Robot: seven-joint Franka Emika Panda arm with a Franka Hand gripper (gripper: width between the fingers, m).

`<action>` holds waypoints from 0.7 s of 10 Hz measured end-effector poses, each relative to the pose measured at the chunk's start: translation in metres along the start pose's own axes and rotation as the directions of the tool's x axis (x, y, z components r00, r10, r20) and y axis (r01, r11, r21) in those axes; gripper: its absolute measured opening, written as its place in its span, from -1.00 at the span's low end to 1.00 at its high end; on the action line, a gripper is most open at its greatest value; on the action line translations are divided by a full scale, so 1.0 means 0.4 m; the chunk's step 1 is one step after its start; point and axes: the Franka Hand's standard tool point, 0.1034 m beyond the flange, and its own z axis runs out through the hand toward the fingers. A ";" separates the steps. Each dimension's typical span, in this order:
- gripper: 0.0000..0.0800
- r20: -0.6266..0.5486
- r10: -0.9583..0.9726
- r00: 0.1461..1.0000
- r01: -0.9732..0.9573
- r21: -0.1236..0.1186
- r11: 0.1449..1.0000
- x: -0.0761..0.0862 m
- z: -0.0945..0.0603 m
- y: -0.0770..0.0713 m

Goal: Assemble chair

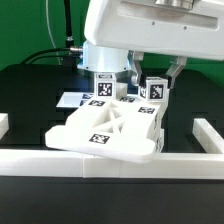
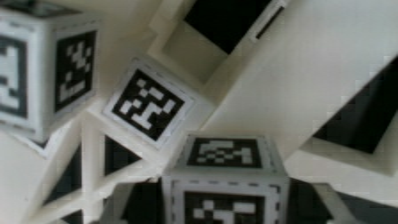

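Note:
The chair (image 1: 100,135) lies partly joined on the black table: a flat white seat plate with a tag, tilted toward the front, and blocky tagged legs rising from its far side. One leg (image 1: 103,88) stands under my gripper (image 1: 108,74). Another leg (image 1: 153,90) stands toward the exterior view's left. In the wrist view a tagged leg block (image 2: 222,165) sits between my dark fingers (image 2: 143,195), with the gripper (image 2: 222,200) shut on it. Other tagged chair pieces (image 2: 151,100) lie just beyond it.
A long white border rail (image 1: 110,166) runs along the front, with short ends at the exterior view's left (image 1: 5,124) and right (image 1: 206,131). The marker board (image 1: 72,100) lies flat behind the chair. Black cables hang at the back.

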 end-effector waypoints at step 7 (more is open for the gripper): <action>-0.29 0.034 0.672 0.740 -0.671 0.092 0.735 -0.007 0.000 -0.012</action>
